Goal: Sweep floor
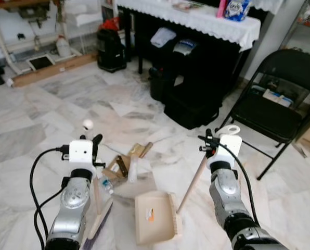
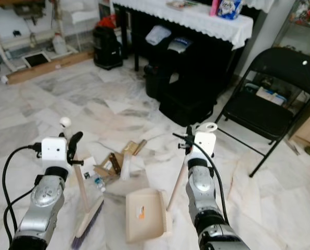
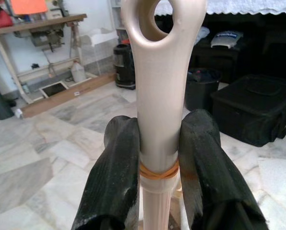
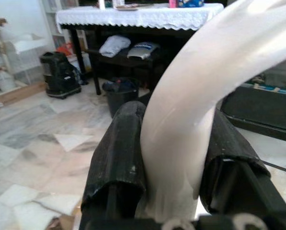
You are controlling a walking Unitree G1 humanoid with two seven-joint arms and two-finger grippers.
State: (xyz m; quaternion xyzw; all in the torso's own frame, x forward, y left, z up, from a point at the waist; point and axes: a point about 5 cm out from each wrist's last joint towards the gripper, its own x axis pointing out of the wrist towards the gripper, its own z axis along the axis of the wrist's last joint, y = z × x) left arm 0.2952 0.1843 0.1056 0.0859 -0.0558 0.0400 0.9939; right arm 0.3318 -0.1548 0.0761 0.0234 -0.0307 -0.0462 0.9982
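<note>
The left pincer (image 3: pixel 160 167) clamps the broom (image 2: pixel 82 200) by its beige handle, just below the loop at the top, with one black finger (image 3: pixel 112 177) pressed on each side. The handle stands nearly upright, and the bristle head rests on the marble floor (image 1: pixel 35 120) beside the left arm.

The right pincer (image 4: pixel 176 163) grips the curved white top of the dustpan (image 1: pixel 154 217) handle, fingers (image 4: pixel 116 158) tight against both sides. The stick slants down to the beige pan, which lies flat on the floor between the two arms, just right of the broom head.

Just beyond the pan lies a litter pile (image 1: pixel 125 162): cardboard scraps, a small bottle and a pale tube. Farther off stand a black bag (image 1: pixel 191 107), a bin (image 1: pixel 160 83) under the cloth-covered counter (image 1: pixel 196 18), and a black folding chair (image 1: pixel 280 99) on the right.
</note>
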